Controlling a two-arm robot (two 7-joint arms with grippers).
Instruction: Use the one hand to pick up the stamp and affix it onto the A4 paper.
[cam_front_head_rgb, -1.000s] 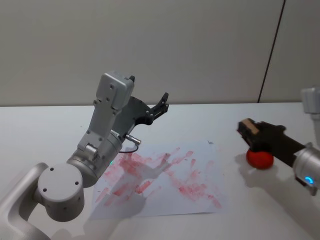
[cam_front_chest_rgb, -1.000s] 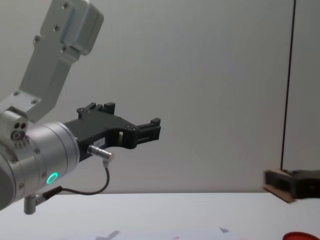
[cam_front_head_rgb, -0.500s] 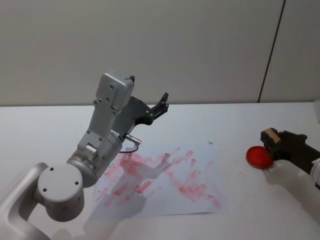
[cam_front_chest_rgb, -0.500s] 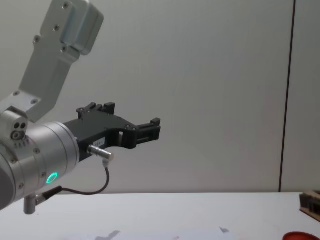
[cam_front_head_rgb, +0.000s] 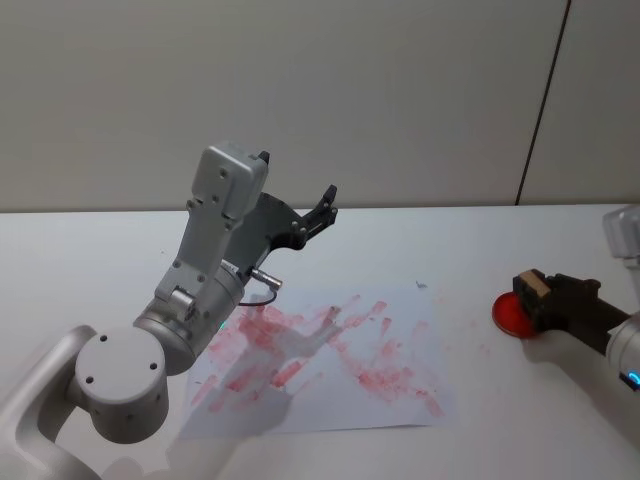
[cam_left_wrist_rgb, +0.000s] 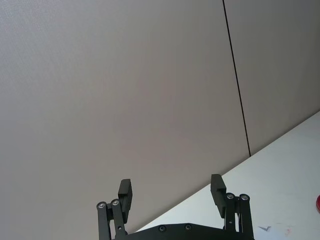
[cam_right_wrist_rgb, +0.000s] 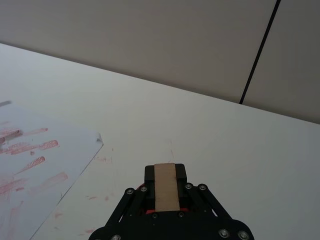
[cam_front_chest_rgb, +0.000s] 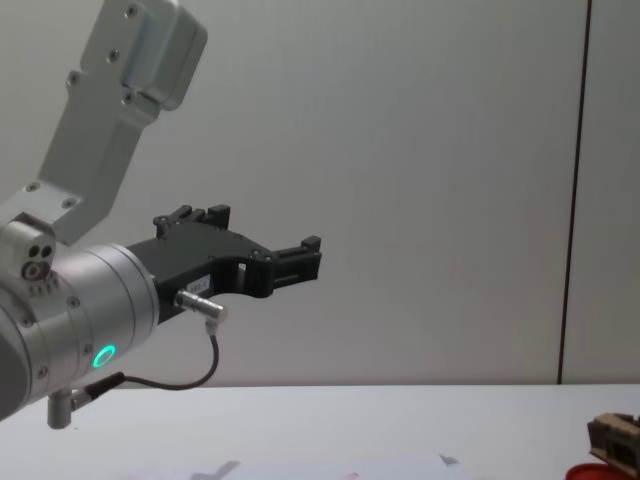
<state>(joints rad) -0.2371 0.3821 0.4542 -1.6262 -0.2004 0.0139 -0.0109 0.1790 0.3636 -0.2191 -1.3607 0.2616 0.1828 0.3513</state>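
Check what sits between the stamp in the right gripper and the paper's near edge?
Head view: bare white table with faint red smudges lies between the stamp, clamped in the right gripper by the red ink pad, and the A4 paper.

Flat red round disc (cam_front_head_rgb: 513, 313) on white table (cam_front_head_rgb: 90, 260), right of centre, partly hidden at its right edge; faint red smudges on tabletop near it. Plain pale wall (cam_front_head_rgb: 400, 90) behind, thin dark vertical seam (cam_front_head_rgb: 543, 100) at right
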